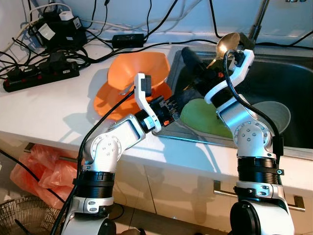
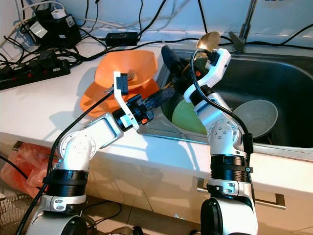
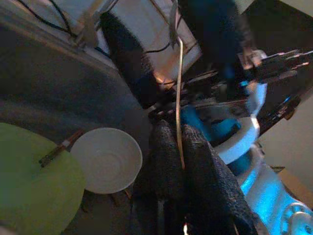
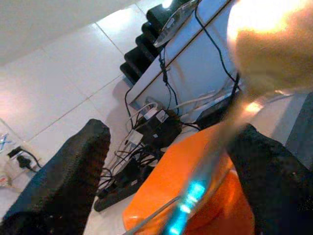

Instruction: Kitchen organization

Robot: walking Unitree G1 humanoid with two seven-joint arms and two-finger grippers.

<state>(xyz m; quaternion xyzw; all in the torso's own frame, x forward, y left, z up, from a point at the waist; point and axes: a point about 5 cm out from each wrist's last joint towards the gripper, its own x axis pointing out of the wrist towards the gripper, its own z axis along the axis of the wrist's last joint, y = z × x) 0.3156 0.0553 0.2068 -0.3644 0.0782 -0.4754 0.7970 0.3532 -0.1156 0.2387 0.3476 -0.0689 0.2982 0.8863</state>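
Left gripper (image 3: 182,147), fingers pressed together on a spoon (image 1: 228,45) handle over the sink (image 1: 293,73), right gripper (image 1: 195,66) spread beside it: sorting approx. midway, w/ green plate (image 1: 205,120) and white bowl (image 1: 276,113) left in sink, orange bowls (image 1: 137,73) on counter.

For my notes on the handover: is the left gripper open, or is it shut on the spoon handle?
Shut on it. In the left wrist view the two fingers press together with the thin spoon handle between them.
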